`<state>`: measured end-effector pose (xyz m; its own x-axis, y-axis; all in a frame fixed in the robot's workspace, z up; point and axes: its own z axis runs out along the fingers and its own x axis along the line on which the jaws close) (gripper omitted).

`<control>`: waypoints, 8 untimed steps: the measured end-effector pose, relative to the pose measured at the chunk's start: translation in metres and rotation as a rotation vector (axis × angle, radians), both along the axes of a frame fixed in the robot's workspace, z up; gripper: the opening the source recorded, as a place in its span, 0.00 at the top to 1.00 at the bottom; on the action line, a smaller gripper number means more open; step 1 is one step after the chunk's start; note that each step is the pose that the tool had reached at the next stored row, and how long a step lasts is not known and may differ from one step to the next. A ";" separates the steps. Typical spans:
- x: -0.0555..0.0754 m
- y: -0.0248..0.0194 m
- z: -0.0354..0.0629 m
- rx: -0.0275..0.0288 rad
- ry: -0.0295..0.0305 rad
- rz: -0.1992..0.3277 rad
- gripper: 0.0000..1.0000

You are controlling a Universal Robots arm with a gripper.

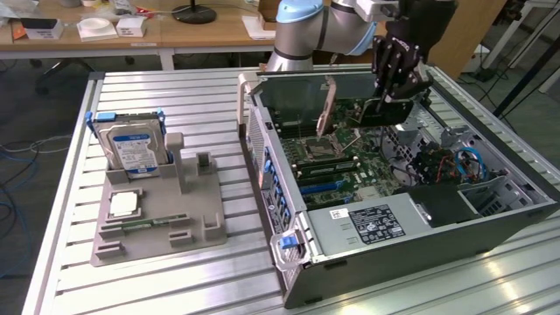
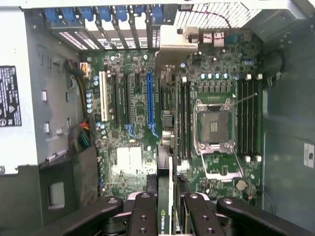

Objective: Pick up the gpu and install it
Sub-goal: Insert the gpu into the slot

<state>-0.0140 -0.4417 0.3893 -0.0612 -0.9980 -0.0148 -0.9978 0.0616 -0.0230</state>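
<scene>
At the exterior view's left, hard drive [image 1: 131, 147] upright in grey holder [image 1: 157, 226] on slatted table [image 1: 201, 275]. Centre to right, open computer case [image 1: 394, 269], motherboard [image 1: 341, 164] exposed. Over motherboard, gripper [image 1: 402, 92] with jaws clamped on gpu [image 1: 383, 114], card hanging edge-down.

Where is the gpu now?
In the exterior view's upper right, the gpu is gripped by the tool, above the motherboard inside the open computer case.
</scene>
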 end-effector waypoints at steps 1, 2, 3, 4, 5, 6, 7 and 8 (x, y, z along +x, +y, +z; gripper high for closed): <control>-0.001 -0.0001 -0.0018 0.0000 0.0000 0.000 0.74; -0.002 -0.0003 -0.0035 -0.0001 0.0000 0.000 0.74; -0.002 -0.0006 -0.0055 -0.0001 0.0000 0.000 0.74; -0.003 -0.0010 -0.0073 -0.0002 0.0000 0.000 0.74; -0.004 -0.0017 -0.0091 -0.0002 0.0001 0.000 0.74; -0.005 -0.0025 -0.0109 -0.0003 0.0001 0.000 0.74; -0.005 -0.0031 -0.0127 -0.0003 0.0000 0.000 0.74; -0.006 -0.0038 -0.0146 -0.0004 0.0000 0.000 0.74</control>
